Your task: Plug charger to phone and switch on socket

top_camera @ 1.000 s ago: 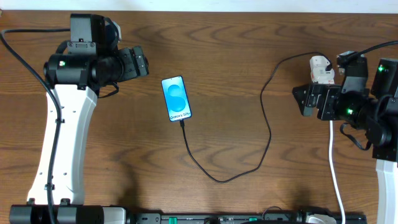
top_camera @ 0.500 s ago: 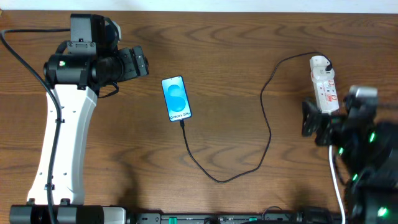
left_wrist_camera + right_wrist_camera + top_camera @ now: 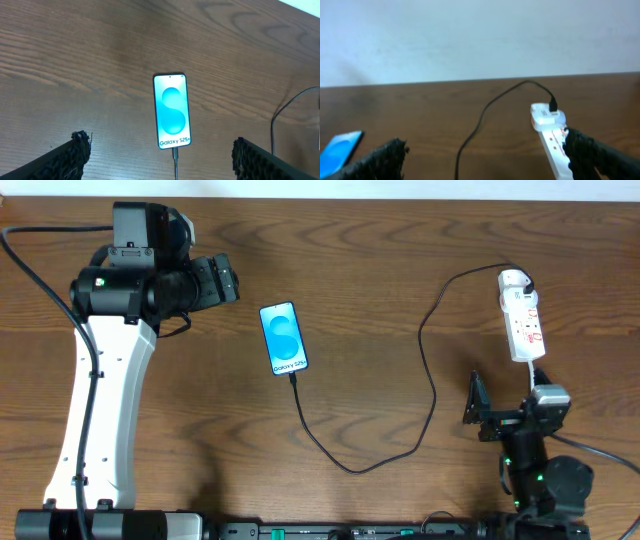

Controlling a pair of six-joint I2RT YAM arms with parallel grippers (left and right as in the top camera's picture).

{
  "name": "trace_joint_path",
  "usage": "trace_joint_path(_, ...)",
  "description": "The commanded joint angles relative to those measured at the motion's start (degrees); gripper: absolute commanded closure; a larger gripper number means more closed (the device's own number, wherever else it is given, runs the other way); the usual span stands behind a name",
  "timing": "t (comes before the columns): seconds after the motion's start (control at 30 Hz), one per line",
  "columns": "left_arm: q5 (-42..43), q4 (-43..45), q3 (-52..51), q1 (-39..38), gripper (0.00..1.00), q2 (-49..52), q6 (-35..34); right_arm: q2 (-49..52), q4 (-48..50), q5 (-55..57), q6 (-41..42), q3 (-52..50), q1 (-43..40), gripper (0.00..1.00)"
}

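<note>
The phone [image 3: 283,338] lies face up on the wooden table, its blue screen lit. It also shows in the left wrist view [image 3: 171,111] and at the left edge of the right wrist view [image 3: 340,147]. The black charger cable [image 3: 432,390] has its tip in the phone's bottom end [image 3: 175,154]. It loops across the table to the white socket strip [image 3: 522,315], where its other end sits in the far end [image 3: 551,116]. My left gripper [image 3: 226,280] is open and empty, to the left of the phone. My right gripper [image 3: 476,402] is open and empty, in front of the socket and apart from it.
The socket's white cord [image 3: 530,370] runs toward the table's front edge and under my right arm. A pale wall [image 3: 480,35] stands behind the table's far edge. A black rail [image 3: 350,530] runs along the front.
My right arm has drawn back from the socket toward the front edge, uncovering the whole strip. The left arm, phone and cable have not moved.
</note>
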Motion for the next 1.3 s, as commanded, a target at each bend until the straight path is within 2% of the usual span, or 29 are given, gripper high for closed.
trace_joint_path(0.0, -0.1, -0.1, 0.5, 0.0, 0.08, -0.5, 0.5, -2.9, 3.9, 1.3, 0.7, -4.7, 0.7, 0.01)
trace_joint_path(0.17, -0.1, -0.1, 0.5, 0.0, 0.08, -0.5, 0.5, -6.5, 8.8, 1.4, 0.8, -10.8, 1.0, 0.01)
trace_joint_path(0.5, -0.1, -0.1, 0.5, 0.0, 0.08, -0.5, 0.5, -9.3, -0.5, 7.1, 0.7, -10.8, 2.0, 0.01)
trace_joint_path(1.27, -0.1, -0.1, 0.5, 0.0, 0.08, -0.5, 0.5, -9.3, -0.2, 7.0, 0.1, -10.8, 2.0, 0.01)
